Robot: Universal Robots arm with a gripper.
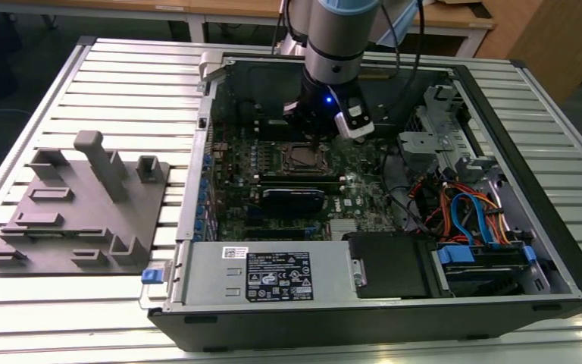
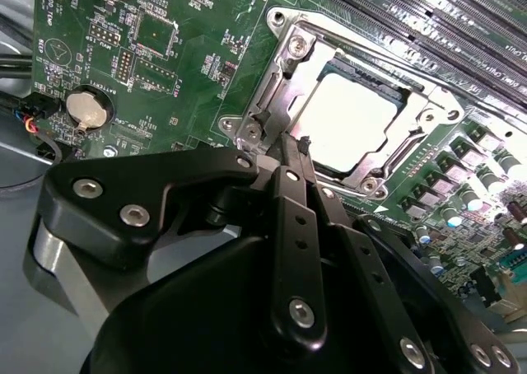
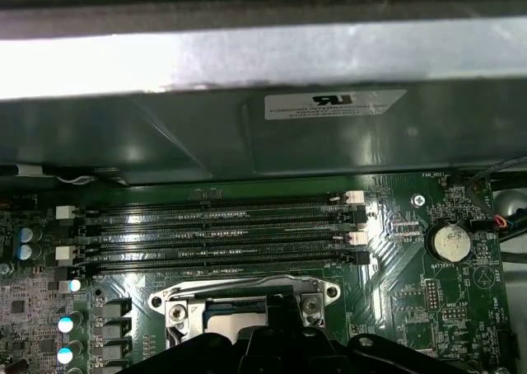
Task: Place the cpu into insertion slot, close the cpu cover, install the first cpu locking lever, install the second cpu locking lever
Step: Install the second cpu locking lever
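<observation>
Inspector A: Where is the cpu [image 2: 356,119]?

Inspector B: Seated in the motherboard [image 1: 291,189] socket, cpu cover [image 2: 284,86] closed around it.

Inspector A: End effector [image 2: 290,143]?

Inspector B: Fingers pressed together, tips at the cover's edge, holding nothing visible.

The cpu [image 2: 354,120] shows pale silver-grey inside the shiny silver cpu cover [image 2: 284,77]; the motherboard [image 2: 189,53] is dark green with white print, the hand [image 2: 290,156] matt black, the table [image 1: 119,83] ribbed light grey, cables [image 1: 470,216] blue and orange
</observation>
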